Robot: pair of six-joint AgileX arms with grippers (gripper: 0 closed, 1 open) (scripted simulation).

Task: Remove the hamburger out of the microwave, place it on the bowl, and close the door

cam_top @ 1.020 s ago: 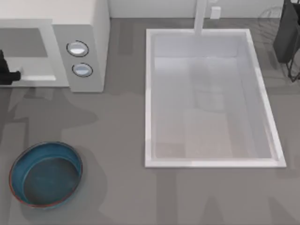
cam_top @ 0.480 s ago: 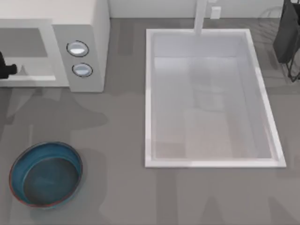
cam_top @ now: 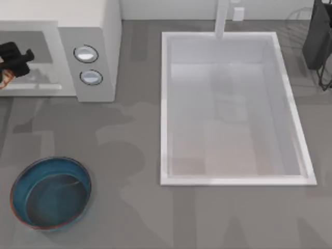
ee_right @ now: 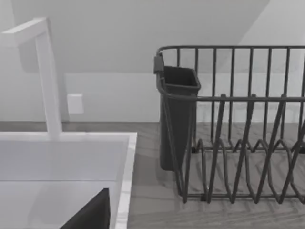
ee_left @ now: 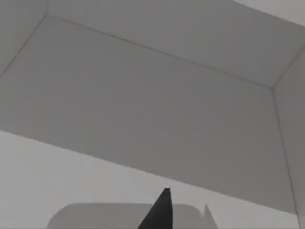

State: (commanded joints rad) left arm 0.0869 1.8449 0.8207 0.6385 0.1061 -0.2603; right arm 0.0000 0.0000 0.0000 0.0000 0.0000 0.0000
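The off-white microwave (cam_top: 96, 31) stands at the table's far left with its front cavity open. My left gripper (cam_top: 19, 56) is a black shape in front of that cavity, close to the picture's left edge. Just below it, a small tan and orange lump, the hamburger (cam_top: 4, 78), peeks in at the edge. I cannot make out contact between the two. In the left wrist view, the bare grey cavity floor and walls lie ahead of one dark fingertip (ee_left: 161, 212). The teal bowl (cam_top: 51, 193) sits empty at the front left. The door is out of view.
A white sink basin (cam_top: 166, 109) with a faucet (cam_top: 222, 18) takes up the middle and right of the table. My right arm (cam_top: 317, 39) is parked at the far right beside a dark wire dish rack (ee_right: 233, 124) with a cutlery cup.
My left gripper has risen from the cavity's front sill toward the back and slightly right. The hamburger has come into sight at the left edge.
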